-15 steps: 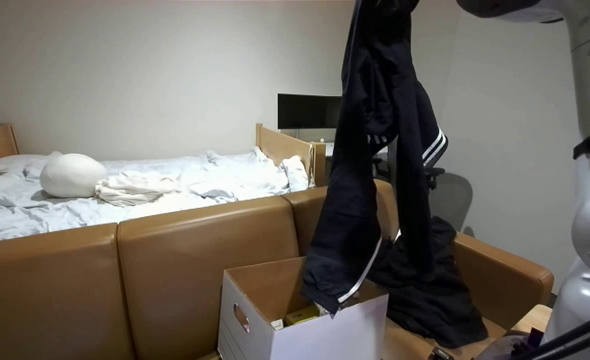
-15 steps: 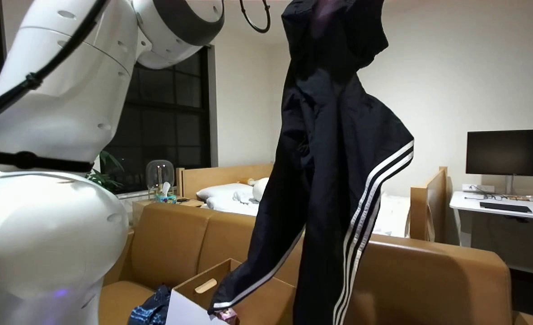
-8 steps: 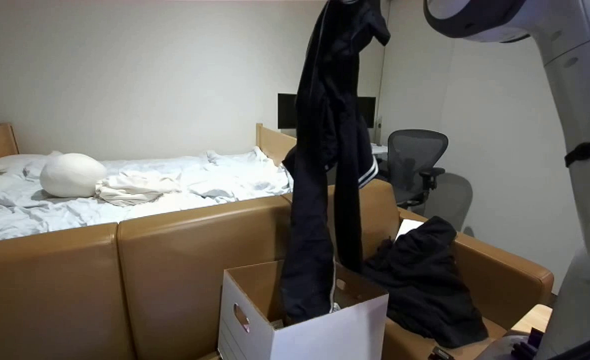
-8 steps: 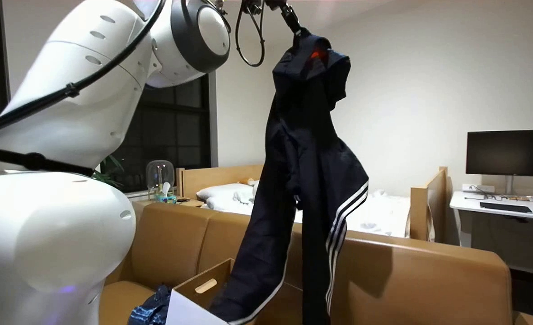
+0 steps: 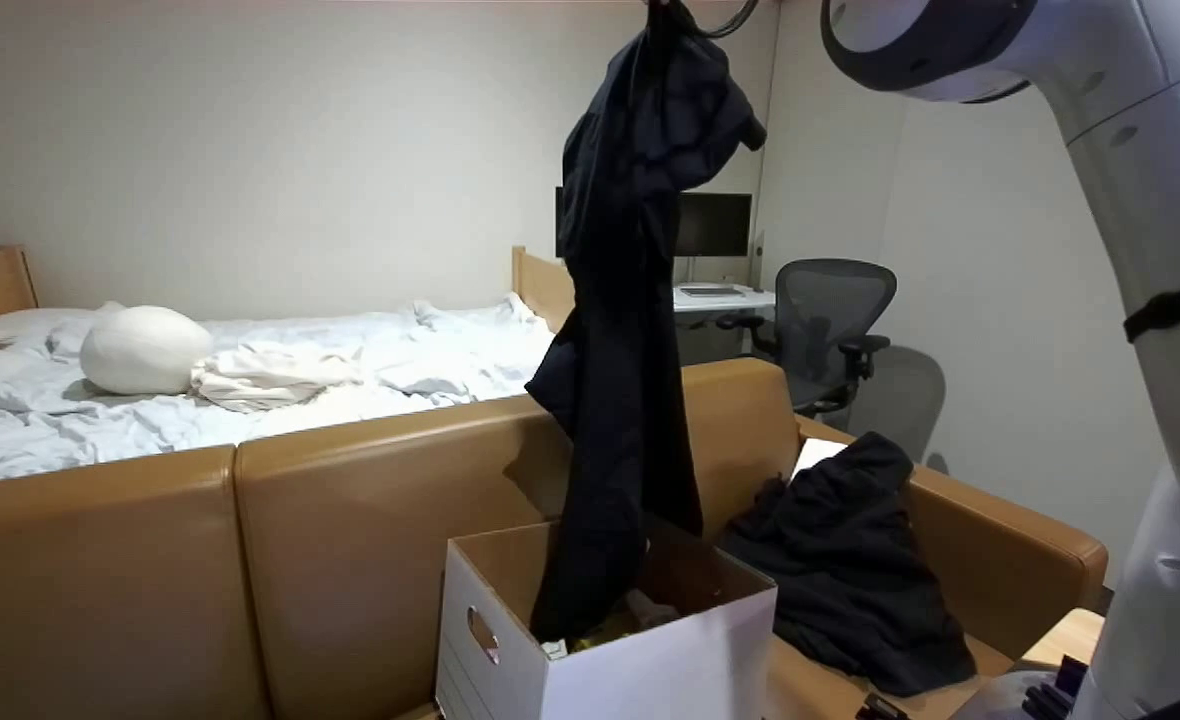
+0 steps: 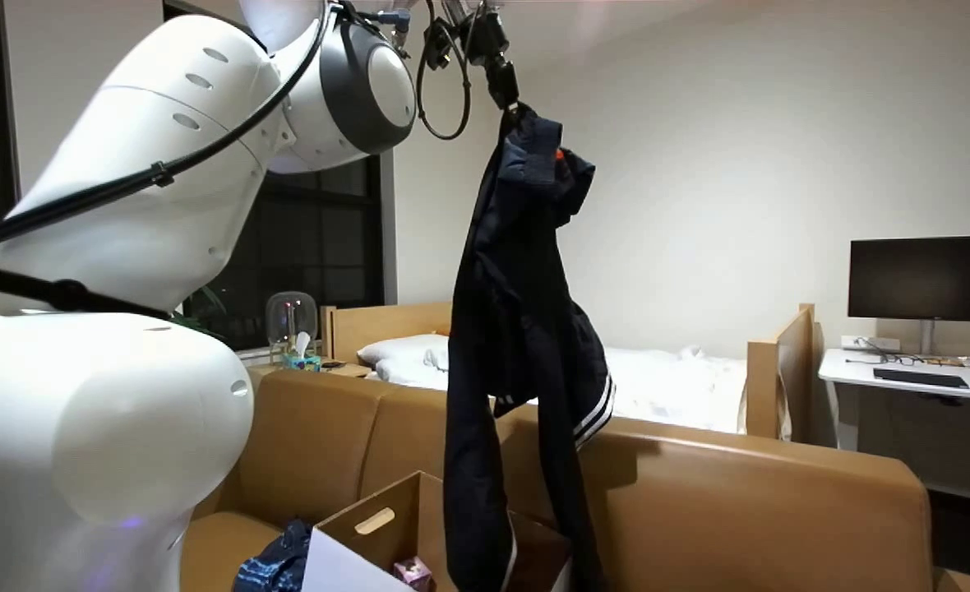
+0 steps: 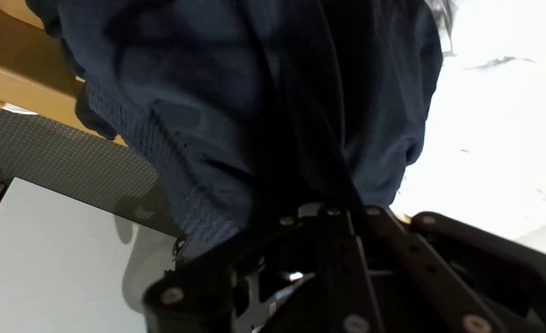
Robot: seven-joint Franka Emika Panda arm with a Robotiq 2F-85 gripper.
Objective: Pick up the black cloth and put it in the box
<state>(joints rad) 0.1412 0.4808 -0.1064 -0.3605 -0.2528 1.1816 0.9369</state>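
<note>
At far left, ignore the white bedding [image 5: 440, 355] behind the tan sofa [image 5: 400, 490]. To the right of that, aim for the lidless white box [image 5: 660, 670], with a yellow item [image 5: 610, 632] and a few more at the bottom, half hidden. Next, find the black cloth [image 5: 615, 310]: striped trousers, hanging long over the box, with one leg reaching down inside and the other close to the rim (in or out, impossible to tell). At the upper end, see the gripper [image 6: 512, 107] clenched on the waist end, bearing the trousers by that single pinch.

Judge the step in hand as lowering, with letting go not yet due. Best to grip firmly, shift enough to bring both legs within the walls, then descend slowly, swaying slightly so as to fold the fabric upon itself. Release only with the waist below the rim; too soon, and risk draping cloth over a wall. Afterwards, rise straight up to avoid snagging.

Just right of the box, steer clear of the dark heap [image 5: 850, 570] on the seat, similar in colour and easy to brush with a loose hem. At far right, allow clearance between the arm [image 5: 1120, 130] and the armrest [image 5: 1010, 530].
</note>
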